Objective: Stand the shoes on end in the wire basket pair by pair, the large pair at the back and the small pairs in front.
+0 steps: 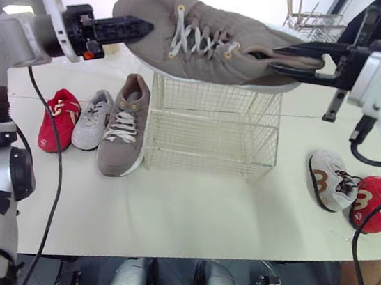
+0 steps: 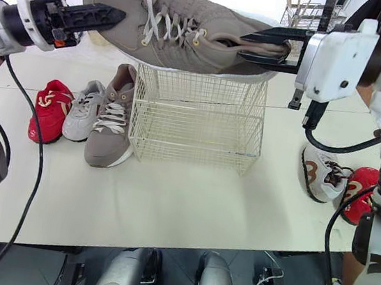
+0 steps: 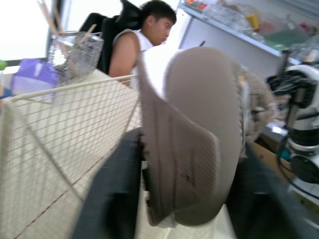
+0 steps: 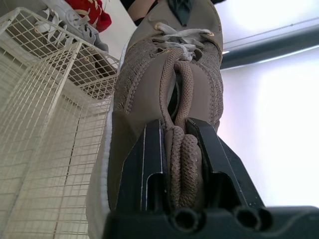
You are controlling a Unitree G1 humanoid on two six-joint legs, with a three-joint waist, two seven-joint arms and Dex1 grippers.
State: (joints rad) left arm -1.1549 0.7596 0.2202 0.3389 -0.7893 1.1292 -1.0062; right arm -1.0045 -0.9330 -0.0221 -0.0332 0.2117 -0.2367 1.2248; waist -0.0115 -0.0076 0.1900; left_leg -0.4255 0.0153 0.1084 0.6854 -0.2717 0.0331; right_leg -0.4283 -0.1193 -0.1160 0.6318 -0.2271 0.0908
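Large taupe lace-up sneaker (image 1: 203, 42) is held in the air, stretched lengthwise between the two grippers with its toe towards the robot's left, just above the open top of the white wire basket (image 1: 213, 128). Its toe is pinched between the fingers of the left gripper (image 1: 138, 30). Its heel collar is clamped by the right gripper (image 1: 298, 62), whose fingers are seen in the right wrist view pressed onto the braided heel loop. The basket stands on the pale surface (image 1: 188, 212). To the basket's left, a matching taupe sneaker (image 1: 124, 127) is laid just beside it. A small grey-and-white sneaker (image 1: 93, 119) and a small red sneaker (image 1: 58, 119) are set next to that, side by side. To the basket's right, well apart from it, a small white sneaker with brown markings (image 1: 332, 179) and another small red sneaker (image 1: 374, 202) are laid just beside each other.
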